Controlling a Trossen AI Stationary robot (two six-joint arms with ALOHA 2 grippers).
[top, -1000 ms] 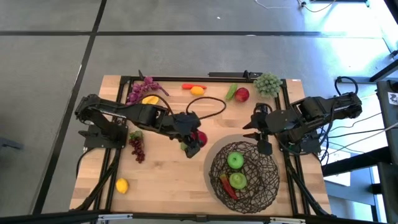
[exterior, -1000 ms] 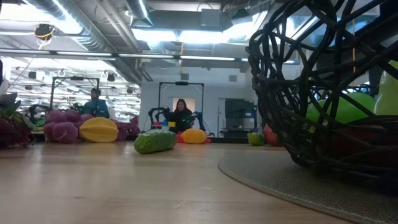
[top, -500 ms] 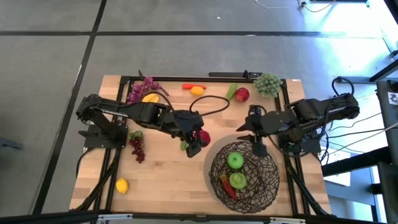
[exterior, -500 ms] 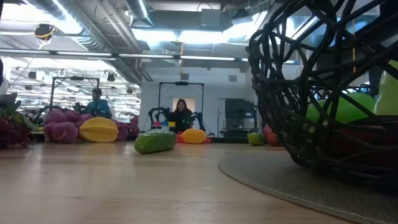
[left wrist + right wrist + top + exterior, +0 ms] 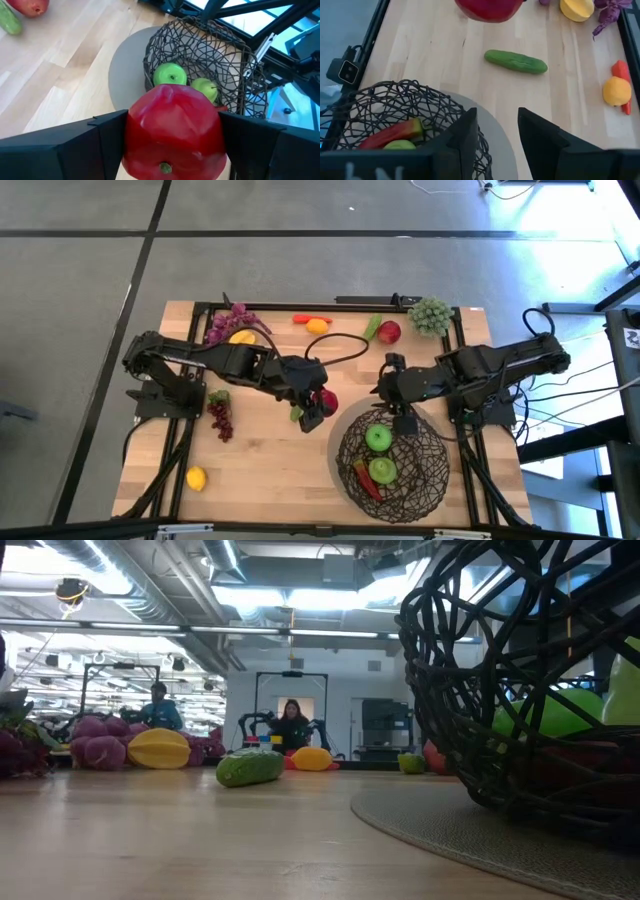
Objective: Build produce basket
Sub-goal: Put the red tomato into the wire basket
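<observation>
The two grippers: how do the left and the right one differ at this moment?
The left gripper is shut on a glossy red toy pomegranate, beside the dark woven wire basket; the right gripper is open and holds nothing. The left gripper is over bare wood, the right one over the basket's far rim. Both are dark two-finger grippers.

A wooden table [image 5: 270,465] – round grey mat [image 5: 125,70] – two people [image 5: 290,722] behind.
</observation>
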